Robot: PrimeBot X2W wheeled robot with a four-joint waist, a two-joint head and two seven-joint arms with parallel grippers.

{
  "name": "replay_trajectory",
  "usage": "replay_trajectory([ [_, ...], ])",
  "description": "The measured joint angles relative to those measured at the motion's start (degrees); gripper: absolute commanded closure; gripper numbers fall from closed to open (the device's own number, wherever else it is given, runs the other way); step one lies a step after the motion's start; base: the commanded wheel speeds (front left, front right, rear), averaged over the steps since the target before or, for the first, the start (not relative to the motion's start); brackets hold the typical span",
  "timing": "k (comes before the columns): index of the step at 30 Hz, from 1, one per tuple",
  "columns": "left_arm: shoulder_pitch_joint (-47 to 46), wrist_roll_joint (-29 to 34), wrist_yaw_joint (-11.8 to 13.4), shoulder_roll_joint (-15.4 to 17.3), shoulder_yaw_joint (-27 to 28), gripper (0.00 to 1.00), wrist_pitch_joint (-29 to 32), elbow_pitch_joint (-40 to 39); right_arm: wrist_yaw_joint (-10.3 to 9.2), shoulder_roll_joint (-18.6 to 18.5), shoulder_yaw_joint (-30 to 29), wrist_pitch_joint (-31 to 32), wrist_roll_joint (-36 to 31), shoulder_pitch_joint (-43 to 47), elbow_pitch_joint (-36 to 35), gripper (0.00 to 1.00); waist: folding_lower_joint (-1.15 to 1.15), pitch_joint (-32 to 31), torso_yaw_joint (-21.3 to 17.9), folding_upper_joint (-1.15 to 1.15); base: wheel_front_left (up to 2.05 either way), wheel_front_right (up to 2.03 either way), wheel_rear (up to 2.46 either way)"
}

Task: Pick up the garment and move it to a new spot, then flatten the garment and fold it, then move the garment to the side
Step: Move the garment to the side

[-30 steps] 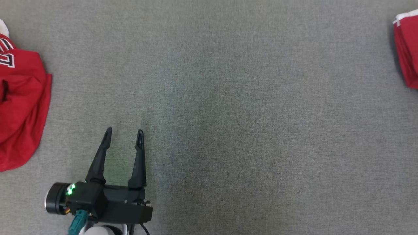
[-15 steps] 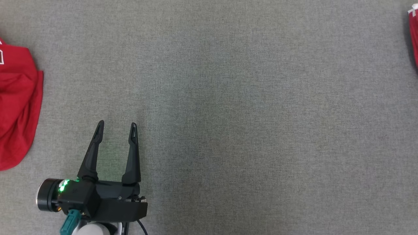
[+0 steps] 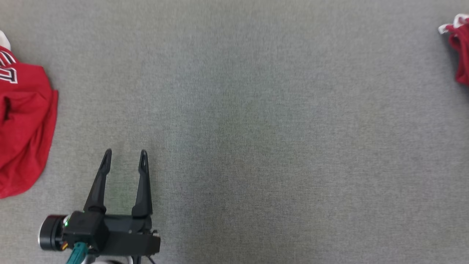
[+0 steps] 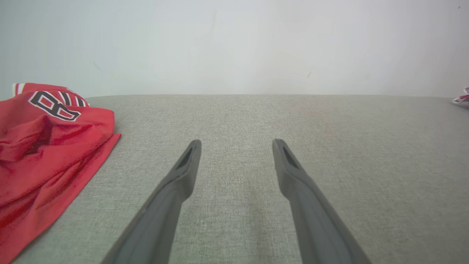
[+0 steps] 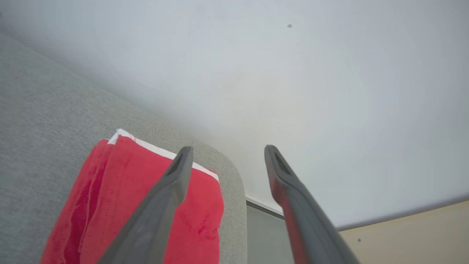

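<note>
At lower left of the head view, left gripper (image 3: 124, 156) over bare grey counter (image 3: 256, 128), fingers spread wide with nothing between them, pointing up the view. Well apart to its left, a crumpled red jersey (image 3: 22, 124) with black-and-white lettering, lying on the counter and cut off by the frame edge. Same jersey off to the left of those fingers in the left wrist view, not touching them. At the far right edge of the head view, a folded red garment (image 3: 461, 55) with white trim, partly out of frame, far from the left gripper. In the right wrist view, right gripper (image 5: 227, 150) above that garment, fingers wide apart and empty, one finger crossing in front of the cloth, contact not discernible. Garment lying flat by the counter's rounded corner, pale wall (image 5: 293, 73) beyond.
</note>
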Motion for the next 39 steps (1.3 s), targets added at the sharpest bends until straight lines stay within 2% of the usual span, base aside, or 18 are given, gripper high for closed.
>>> replay_trajectory([
  [1, 1.02, -0.32, 0.21, 0.00, 0.43, 0.00, 0.01, 0.56, 0.00, 1.62, -1.71, -2.00, 1.33, 1.00, -0.38, 0.00, 0.00, -1.32, -0.08, 0.00, 0.00, 0.00, 0.00],
  [7, 4.48, -0.44, 0.22, -0.01, 1.90, 0.00, 0.00, 1.93, 0.00, 6.71, -5.44, -4.86, 1.24, 4.97, -3.98, 0.00, -0.01, -5.84, -0.61, -0.01, 0.00, 0.00, 0.00],
  [10, 6.26, -0.44, 0.15, -0.02, 2.79, 0.00, 0.00, 2.36, 0.00, 9.26, -6.54, -5.19, -0.36, 7.73, -7.13, 0.00, -0.01, -8.21, -1.06, -0.01, 0.00, 0.00, 0.00],
  [15, 8.14, -0.33, -0.27, -0.03, 3.94, 0.00, 0.00, 3.12, 0.00, 12.77, -12.99, -5.36, -0.45, 13.39, -15.36, 0.00, -0.02, -11.87, -1.82, -0.02, 0.00, 0.00, 0.00],
  [23, 10.07, 0.01, -0.14, -0.03, 3.41, 0.00, 0.00, 3.94, 0.00, 20.62, -23.69, -5.37, -3.12, 28.66, -27.80, 0.00, -0.02, -16.60, -2.60, -0.02, 0.00, 0.00, 0.00],
  [30, 10.28, -0.18, -0.16, 0.00, 3.30, 0.00, 0.00, 5.19, 0.00, 29.61, -33.03, -5.36, -6.94, 44.37, -38.49, 0.00, -0.01, -20.15, -2.44, -0.01, 0.00, 0.00, 0.00],
  [34, 11.10, -0.35, -0.19, -0.01, 3.44, 0.00, 0.00, 5.63, 0.00, 33.96, -36.26, -5.37, -8.64, 51.52, -42.00, 0.00, -0.01, -21.78, -2.62, -0.01, 0.00, 0.00, 0.00],
  [39, 11.37, -0.42, -0.21, -0.03, 2.98, 0.00, 0.00, 6.01, 0.00, 37.57, -37.89, -5.36, -10.06, 57.43, -44.14, 0.00, 0.00, -22.54, -3.88, -0.01, 0.00, 0.00, 0.00],
])
